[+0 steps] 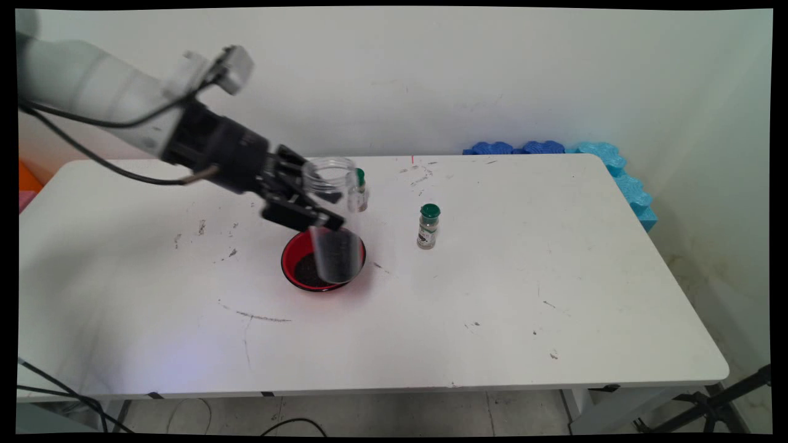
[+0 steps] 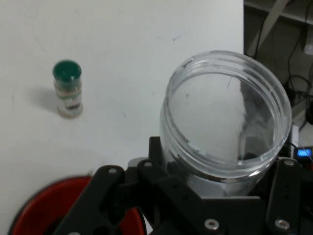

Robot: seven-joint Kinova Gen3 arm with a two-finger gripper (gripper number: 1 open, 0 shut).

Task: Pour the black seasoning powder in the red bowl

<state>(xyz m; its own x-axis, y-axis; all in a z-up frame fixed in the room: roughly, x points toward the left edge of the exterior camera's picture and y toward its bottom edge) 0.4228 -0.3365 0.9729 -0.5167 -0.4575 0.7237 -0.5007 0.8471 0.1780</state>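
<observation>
End effector (image 1: 311, 206) grips a clear jar (image 1: 329, 178) above a red bowl (image 1: 295, 261) on the scuffed white counter (image 1: 554, 277); pale wall (image 1: 492, 74) behind.

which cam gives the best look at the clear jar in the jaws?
Hand view. The clear jar takes up the right part of the frame, its open mouth and threaded rim plain, the gripper clamped round its body. In the main view the jar is tilted above the red bowl, partly blurred, with dark contents showing in its lower end.
</observation>
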